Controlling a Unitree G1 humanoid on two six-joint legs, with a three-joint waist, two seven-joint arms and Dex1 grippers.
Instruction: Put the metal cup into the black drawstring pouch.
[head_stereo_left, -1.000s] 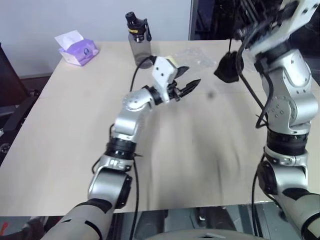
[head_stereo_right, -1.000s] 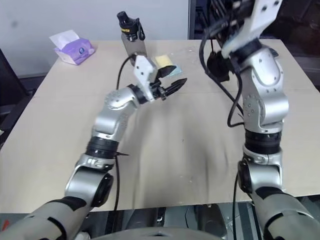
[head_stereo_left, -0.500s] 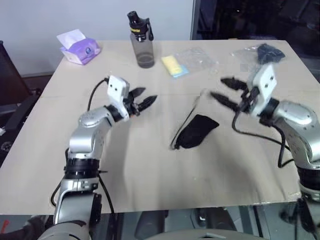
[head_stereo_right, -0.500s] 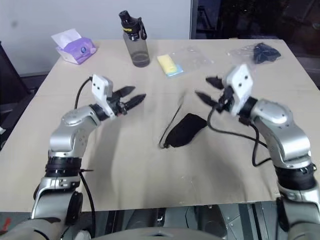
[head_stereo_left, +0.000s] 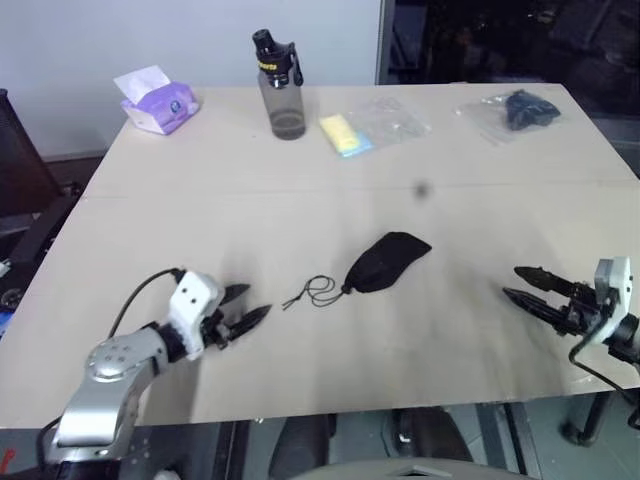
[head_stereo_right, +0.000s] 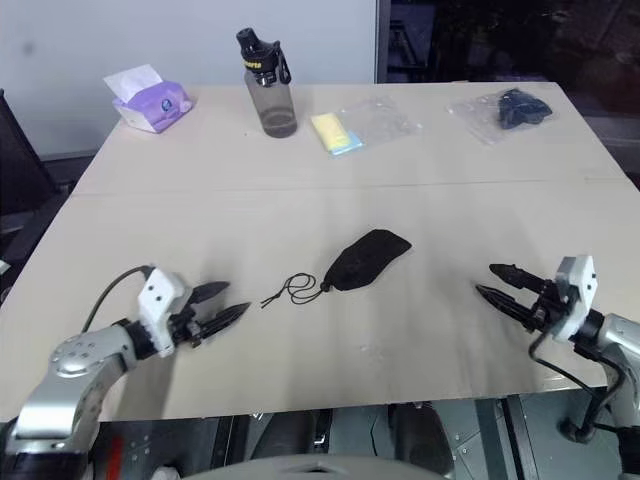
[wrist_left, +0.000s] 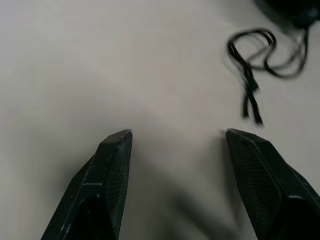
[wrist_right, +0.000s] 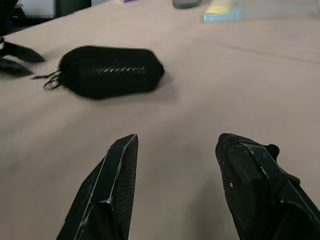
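Observation:
The black drawstring pouch (head_stereo_left: 388, 264) lies on its side mid-table, bulging, its thin cord (head_stereo_left: 315, 293) coiled on the tabletop toward my left. The metal cup is hidden from view. My left gripper (head_stereo_left: 260, 299) hovers low near the table's front left, open and empty, its fingertips a short way from the cord (wrist_left: 252, 60). My right gripper (head_stereo_left: 511, 282) is open and empty near the front right, pointing across at the pouch (wrist_right: 110, 70) and well apart from it.
A grey bottle with a black cap (head_stereo_left: 279, 85), a purple tissue pack (head_stereo_left: 156, 98), a yellow item in clear wrap (head_stereo_left: 347, 133) and a clear plastic bag with dark contents (head_stereo_left: 520, 108) stand along the far side. The table's front edge (head_stereo_left: 330, 412) is just below both grippers.
The right gripper, raised and shut on the pouch a second ago, has opened; the pouch now lies on the table. Both arms have dropped and drawn back to the front corners.

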